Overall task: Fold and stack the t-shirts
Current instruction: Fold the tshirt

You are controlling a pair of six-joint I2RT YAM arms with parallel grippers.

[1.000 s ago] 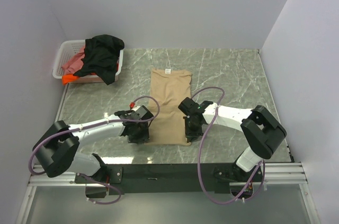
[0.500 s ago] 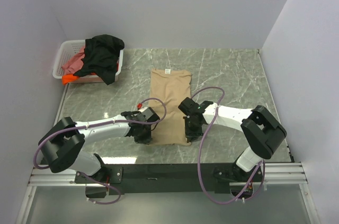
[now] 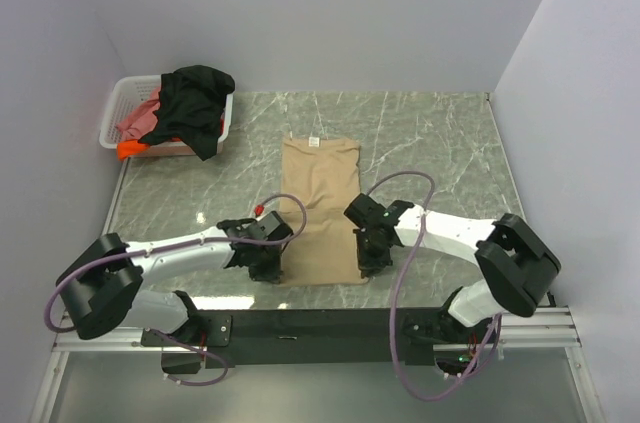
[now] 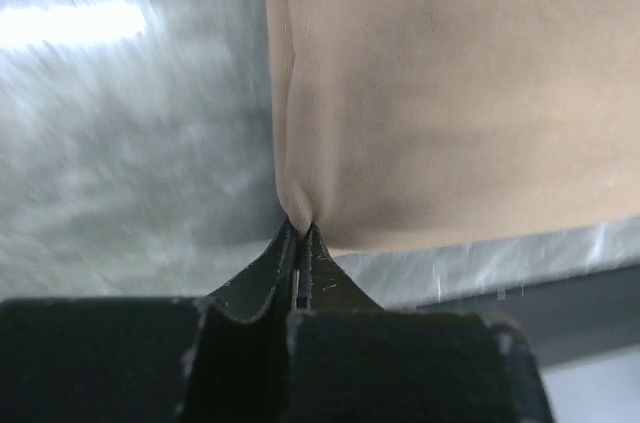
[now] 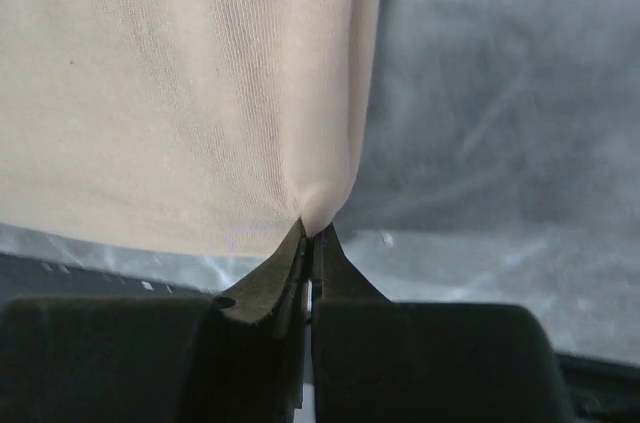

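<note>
- Top view: the tan short-sleeved cloth t-shirt [image 3: 320,205] is laid on the grey marbled desk [image 3: 440,143], with its long axis running from 12 to 6 o'clock. Its 6 o'clock corners are shared between the left pincer [image 3: 268,269] and the right pincer [image 3: 368,265]. Nothing can be read on the small white tag [image 3: 313,143].
- Left wrist: the left pincer [image 4: 300,243] is closed on a hem corner, and the t-shirt [image 4: 450,93] is spread toward 1 o'clock.
- Right wrist: the right pincer [image 5: 310,241] is closed likewise, and the t-shirt [image 5: 180,83] is spread toward 11 o'clock.

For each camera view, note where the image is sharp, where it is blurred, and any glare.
Top external: evenly lit, sharp throughout. Left wrist: the table is smeared with streaky blur, with a white glare band at upper left. Right wrist: the tan shirt shows crisp weave; the table beside it is hazy.
</note>
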